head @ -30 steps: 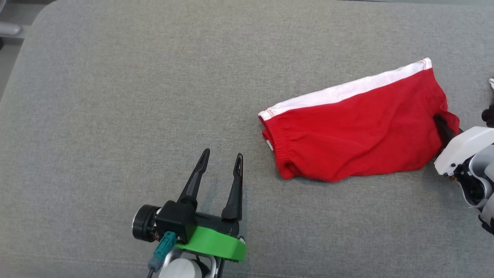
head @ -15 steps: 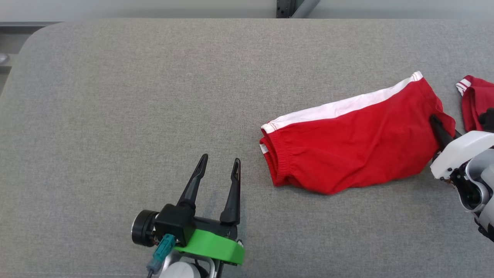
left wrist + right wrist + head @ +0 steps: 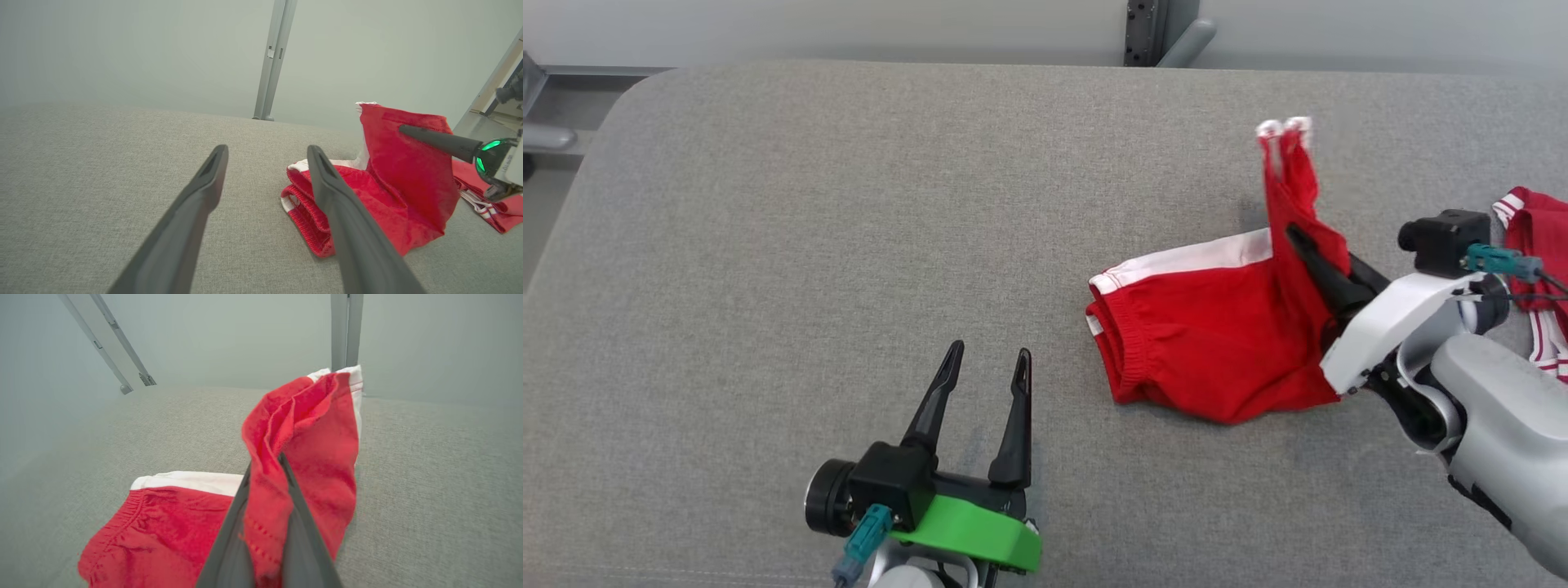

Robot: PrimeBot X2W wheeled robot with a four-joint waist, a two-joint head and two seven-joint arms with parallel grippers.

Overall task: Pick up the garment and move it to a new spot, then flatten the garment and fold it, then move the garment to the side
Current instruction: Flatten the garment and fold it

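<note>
The right gripper [image 3: 1297, 238] pinches the right end of the red white-banded shorts [image 3: 1201, 327], raised, apparently to fold leftward. The left gripper [image 3: 988, 356] sits spread over grey upholstery [image 3: 809, 204], clear.

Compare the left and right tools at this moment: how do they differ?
The left tool is open with nothing between its fingers; the right tool is shut on the red garment. The left tool sits over bare grey surface, apart from the garment; the right tool holds one end of it raised while the rest lies on the surface. Both have two long dark fingers.
</note>
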